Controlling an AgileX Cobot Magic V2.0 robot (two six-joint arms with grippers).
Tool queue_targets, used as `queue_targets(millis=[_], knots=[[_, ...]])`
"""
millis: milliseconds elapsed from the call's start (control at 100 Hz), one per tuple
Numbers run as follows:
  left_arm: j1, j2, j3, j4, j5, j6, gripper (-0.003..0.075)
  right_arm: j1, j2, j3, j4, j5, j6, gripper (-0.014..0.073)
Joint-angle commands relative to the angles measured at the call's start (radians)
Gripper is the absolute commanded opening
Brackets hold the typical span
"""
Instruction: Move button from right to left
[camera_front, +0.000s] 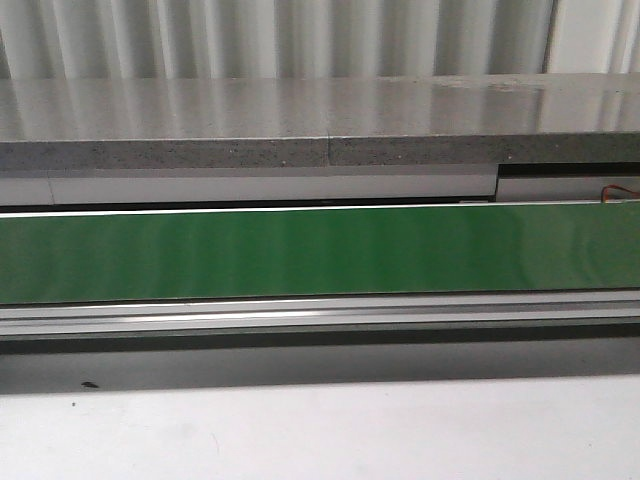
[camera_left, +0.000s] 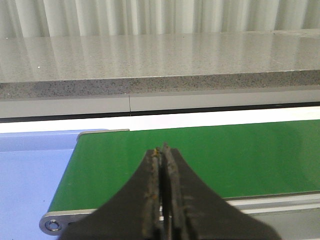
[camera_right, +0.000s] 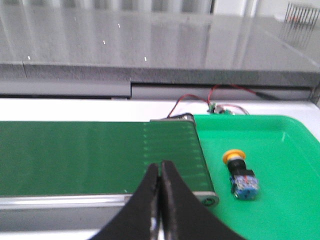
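The button (camera_right: 240, 173), with a yellow cap, black collar and blue-grey body, lies on its side in a bright green tray (camera_right: 290, 150), seen only in the right wrist view. My right gripper (camera_right: 160, 165) is shut and empty, over the end of the dark green conveyor belt (camera_right: 100, 155), apart from the button. My left gripper (camera_left: 162, 148) is shut and empty over the other end of the belt (camera_left: 225, 155). The front view shows the belt (camera_front: 320, 250) with neither gripper nor button in it.
A grey speckled stone ledge (camera_front: 300, 120) runs behind the belt. A blue surface (camera_left: 30, 175) lies beyond the belt's left end. Red and black wires with a small circuit board (camera_right: 220, 106) sit behind the tray. The belt has a metal frame (camera_front: 320, 312) along its front.
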Motion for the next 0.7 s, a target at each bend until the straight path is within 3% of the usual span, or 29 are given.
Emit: queue_targets(millis=[0,580,690], knots=[[-0.001,-0.028,0.039,-0.007,-0.077,-0.005,-0.0020,0.002,0.091,-0.100,-0.010,0.003,0.000,-0.0069],[-0.001,-0.028,0.039,-0.007,-0.077,-0.005,-0.0020,0.002,0.507,-0.377,0.013,0.279,0.000,-0.0067],[-0.001,-0.028,0.039,-0.007,-0.077,-0.005,-0.0020,0.002,0.578,-0.425,0.013,0.329,0.000,-0.0029]])
